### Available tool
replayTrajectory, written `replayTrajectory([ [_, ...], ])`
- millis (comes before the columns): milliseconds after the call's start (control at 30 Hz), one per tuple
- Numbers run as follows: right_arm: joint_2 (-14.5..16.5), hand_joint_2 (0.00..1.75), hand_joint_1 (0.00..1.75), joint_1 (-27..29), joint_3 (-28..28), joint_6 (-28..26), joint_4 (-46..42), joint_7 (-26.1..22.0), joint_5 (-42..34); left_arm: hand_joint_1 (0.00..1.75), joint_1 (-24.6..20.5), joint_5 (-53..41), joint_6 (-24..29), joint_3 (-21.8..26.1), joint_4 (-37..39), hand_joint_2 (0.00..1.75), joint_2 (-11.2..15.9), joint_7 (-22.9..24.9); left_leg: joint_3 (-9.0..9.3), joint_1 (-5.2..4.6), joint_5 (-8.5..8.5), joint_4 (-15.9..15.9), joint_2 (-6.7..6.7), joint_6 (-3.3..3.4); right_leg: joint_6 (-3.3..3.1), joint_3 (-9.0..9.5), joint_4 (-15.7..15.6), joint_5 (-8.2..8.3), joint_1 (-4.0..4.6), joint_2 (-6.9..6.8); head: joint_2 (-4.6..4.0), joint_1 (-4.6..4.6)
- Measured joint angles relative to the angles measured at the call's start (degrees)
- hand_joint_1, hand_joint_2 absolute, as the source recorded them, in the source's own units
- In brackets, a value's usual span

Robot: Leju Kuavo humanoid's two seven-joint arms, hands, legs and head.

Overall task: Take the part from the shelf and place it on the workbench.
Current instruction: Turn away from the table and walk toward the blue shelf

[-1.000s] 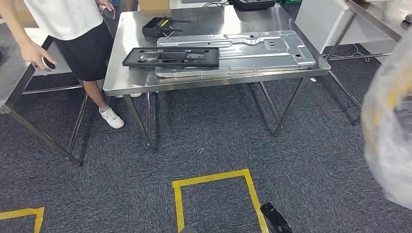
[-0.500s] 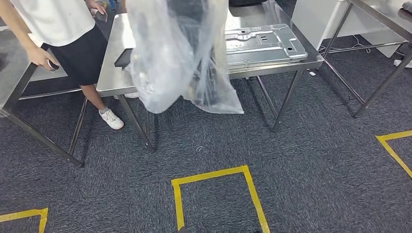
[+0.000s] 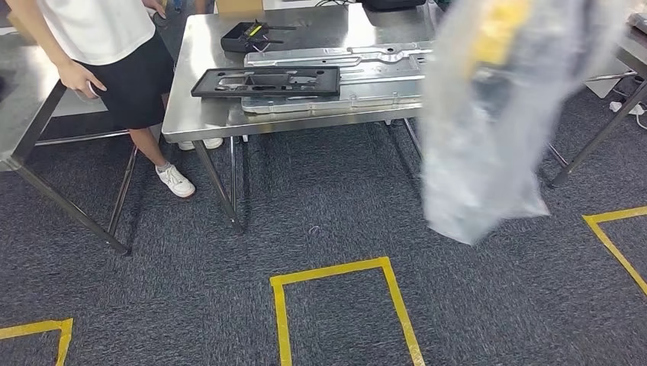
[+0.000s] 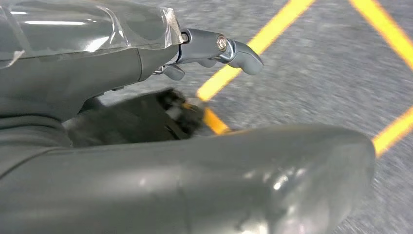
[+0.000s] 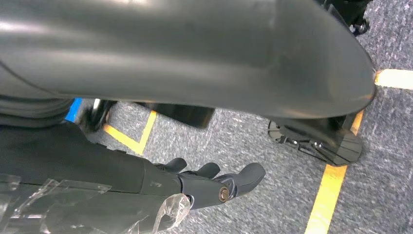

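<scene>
Since plastic bag [image 3: 488, 130] swung rightward, left robot hand [image 4: 214, 48], right robot hand [image 5: 219, 187] empty, spread.

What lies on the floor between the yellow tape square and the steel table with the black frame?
Bare grey carpet, seen in the head view, between the yellow tape square and the steel table.

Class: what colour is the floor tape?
Yellow floor tape, clearest in the head view.

A blurred plastic bag [image 3: 496, 114] is covering the right end of the workbench [image 3: 229, 118] and its metal plates [image 3: 336, 80]. The top edge is cropping the person [image 3: 99, 46] at chest height.
</scene>
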Motion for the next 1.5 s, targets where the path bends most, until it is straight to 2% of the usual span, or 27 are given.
replayTrajectory([
  [100,0.77,0.00,0.00,0.04,-0.01,0.26,0.49,0.12,-0.08,0.00,0.16,1.20,-0.40,0.34,0.16,0.00,0.86,2.42,-0.59,-0.11,0.42,0.00,0.08,0.61,0.10,-4.06,10.03,-5.60,-0.01,0.01,0.01,0.30],
  [167,1.25,0.00,0.00,0.12,-0.01,0.60,0.86,0.23,-0.13,0.00,0.42,1.92,-0.61,0.66,0.28,0.00,1.50,4.03,-1.03,-0.37,0.68,0.03,0.14,0.75,0.13,-5.58,14.73,-7.20,0.05,0.01,0.01,0.37],
  [200,1.46,0.00,0.00,0.15,-0.01,0.72,1.00,0.26,-0.14,0.00,0.54,2.21,-0.71,0.88,0.32,0.00,1.77,4.58,-1.16,-0.48,0.79,0.05,0.14,0.72,0.03,-4.66,13.74,-6.42,0.09,0.00,0.02,0.42],
  [233,1.62,0.00,0.00,0.15,-0.01,0.80,1.11,0.28,-0.15,0.00,0.63,2.48,-0.76,1.09,0.34,0.00,2.00,5.09,-1.20,-0.54,0.87,0.08,0.12,0.66,-0.19,-2.69,10.63,-4.91,0.15,-0.01,0.02,0.47],
  [300,1.84,0.00,0.00,0.06,-0.01,0.85,1.27,0.32,-0.16,0.00,0.67,3.00,-0.81,1.46,0.38,0.00,2.37,6.11,-1.26,-0.73,0.90,0.32,0.15,0.40,-0.86,2.29,1.95,-2.12,0.44,-0.06,0.02,0.59],
  [367,2.03,0.00,0.00,-0.03,-0.01,0.86,1.36,0.37,-0.17,0.00,0.65,3.33,-0.82,1.67,0.40,0.00,2.72,7.14,-1.48,-0.92,0.95,0.59,0.24,-0.07,-1.43,4.66,-2.73,-1.18,0.75,-0.07,0.02,0.61],
  [433,2.25,0.00,0.00,-0.05,-0.01,0.86,1.49,0.39,-0.18,0.00,0.65,3.57,-0.88,1.74,0.42,0.00,3.12,7.85,-1.66,-0.90,1.14,0.66,0.27,-0.58,-1.87,4.56,-3.01,-0.98,0.88,-0.06,0.02,0.61],
  [500,2.48,0.00,0.00,-0.06,-0.01,0.81,1.65,0.37,-0.20,0.00,0.69,3.78,-0.94,1.80,0.45,0.00,3.50,8.24,-2.12,-0.69,0.24,1.85,0.18,-1.21,-2.44,4.43,-3.15,-0.62,0.72,-0.15,0.02,0.62],
  [567,2.62,0.00,0.00,-0.09,-0.01,0.70,1.77,0.28,-0.21,0.00,0.73,3.94,-0.95,1.91,0.47,0.00,3.73,8.48,-4.49,-0.27,-3.33,7.59,0.10,-2.12,-2.89,4.20,-3.22,-0.32,0.50,-0.23,0.02,0.51],
  [633,2.67,0.00,0.00,-0.07,-0.01,0.64,1.89,0.21,-0.21,0.00,0.80,4.03,-0.98,2.07,0.49,0.00,3.90,8.58,-8.05,0.17,-7.18,15.95,0.10,-2.87,-3.01,3.92,-3.20,-0.17,0.47,-0.24,0.02,0.37],
  [667,2.70,0.00,0.00,-0.05,-0.01,0.64,1.95,0.19,-0.21,0.00,0.84,4.05,-0.98,2.14,0.50,0.00,3.98,8.55,-9.03,0.34,-7.79,18.30,0.11,-3.06,-2.98,3.84,-3.19,-0.11,0.47,-0.23,0.02,0.34],
  [700,2.74,0.00,0.00,-0.03,-0.01,0.64,2.03,0.19,-0.21,0.00,0.86,4.05,-0.97,2.20,0.50,0.00,4.04,8.50,-9.12,0.47,-7.44,18.73,0.11,-3.16,-2.93,3.82,-3.18,-0.07,0.45,-0.22,0.02,0.32],
  [733,2.80,0.00,0.00,-0.03,-0.01,0.64,2.10,0.16,-0.21,0.00,0.86,4.07,-0.95,2.31,0.51,0.00,4.10,8.39,-7.79,0.57,-5.85,16.23,0.11,-3.16,-2.86,3.86,-3.18,-0.03,0.42,-0.20,0.02,0.31],
  [800,2.95,0.00,0.00,-0.09,-0.01,0.64,2.17,0.07,-0.17,0.00,0.81,4.12,-0.89,2.53,0.51,0.00,4.18,8.10,-3.28,0.64,-1.95,7.30,0.07,-2.92,-2.61,3.96,-3.19,0.08,0.41,-0.12,0.02,0.31],
  [833,3.00,0.00,0.00,-0.14,-0.01,0.64,2.18,0.01,-0.15,0.00,0.78,4.13,-0.87,2.63,0.51,0.00,4.21,7.97,-1.43,0.51,-0.50,3.31,0.03,-2.69,-2.37,3.89,-3.16,0.17,0.47,-0.06,0.02,0.31],
  [867,3.03,0.00,0.00,-0.18,-0.01,0.64,2.19,-0.04,-0.12,0.00,0.78,4.13,-0.85,2.67,0.51,0.00,4.22,7.87,-0.61,0.36,0.10,1.21,0.00,-2.46,-2.08,3.73,-3.13,0.31,0.53,-0.03,0.02,0.31],
  [1000,3.06,0.00,0.00,-0.19,-0.01,0.64,2.20,-0.33,-0.02,0.00,0.83,4.05,-0.98,2.71,0.53,0.00,4.22,7.72,-1.17,0.08,0.90,0.32,-0.02,-1.17,-0.84,3.03,-2.80,0.29,0.50,0.01,0.02,0.43],
  [1067,3.09,0.00,0.00,-0.18,-0.01,0.65,2.21,-0.43,0.00,0.00,0.76,3.99,-1.00,2.72,0.53,0.00,4.22,7.72,-1.43,0.22,1.53,-0.08,0.06,-0.24,-0.53,1.51,1.02,-2.85,0.41,0.02,0.03,0.64],
  [1133,3.12,0.00,0.00,-0.14,-0.01,0.66,2.23,-0.48,0.01,0.00,0.75,3.96,-1.01,2.73,0.53,0.00,4.22,7.72,-1.98,0.05,2.00,-0.11,0.15,0.35,-0.42,-1.62,9.18,-7.68,0.37,0.02,0.04,0.83],
  [1167,3.12,0.00,0.00,-0.12,-0.01,0.66,2.26,-0.48,0.01,0.00,0.77,3.96,-1.04,2.73,0.54,0.00,4.22,7.72,-2.33,-0.07,2.23,-0.10,0.18,0.49,-0.37,-2.91,12.79,-9.24,0.38,0.02,0.04,0.89],
  [1200,3.11,0.00,0.00,-0.11,-0.01,0.66,2.30,-0.49,0.01,0.00,0.78,3.96,-1.08,2.73,0.54,0.00,4.22,7.72,-2.67,-0.18,2.49,-0.09,0.19,0.57,-0.36,-3.40,14.80,-9.82,0.38,0.02,0.04,0.91],
  [1233,3.11,0.00,0.00,-0.10,-0.01,0.66,2.34,-0.49,0.01,0.00,0.80,3.96,-1.12,2.73,0.55,0.00,4.22,7.72,-2.97,-0.24,2.74,-0.08,0.17,0.55,-0.40,-2.76,14.45,-9.27,0.39,0.02,0.04,0.92],
  [1267,3.11,0.00,0.00,-0.11,-0.01,0.66,2.38,-0.52,0.00,0.00,0.80,3.96,-1.16,2.73,0.55,0.00,4.22,7.72,-3.23,-0.26,2.99,-0.05,0.15,0.45,-0.50,-0.75,11.40,-7.72,0.40,0.01,0.04,0.95],
  [1333,3.11,0.00,0.00,-0.22,-0.01,0.66,2.43,-0.67,-0.01,0.00,0.79,3.92,-1.22,2.73,0.55,0.00,4.22,7.71,-3.65,-0.32,3.42,0.14,0.12,0.06,-0.81,5.06,1.86,-4.49,0.44,-0.02,0.04,1.02],
  [1367,3.10,0.00,0.00,-0.27,-0.01,0.66,2.44,-0.76,-0.02,0.00,0.79,3.90,-1.24,2.73,0.55,0.00,4.22,7.70,-3.82,-0.38,3.63,0.25,0.13,-0.23,-0.97,7.11,-1.68,-3.31,0.56,0.01,0.04,1.04],
  [1400,3.15,0.00,0.00,-0.32,-0.01,0.67,2.44,-0.85,-0.04,0.00,0.75,3.88,-1.28,2.73,0.56,0.00,4.22,7.66,-3.98,-0.45,3.83,0.44,0.16,-0.54,-1.14,8.06,-3.63,-2.89,0.68,0.05,0.05,1.05],
  [1500,3.35,0.00,0.00,-0.34,-0.01,0.74,2.49,-0.97,-0.13,0.00,0.77,3.84,-1.37,2.73,0.59,0.00,4.22,7.57,-4.57,-0.42,4.36,0.83,0.17,-1.59,-1.96,7.35,-4.06,-2.28,0.74,0.07,0.07,1.03],
])
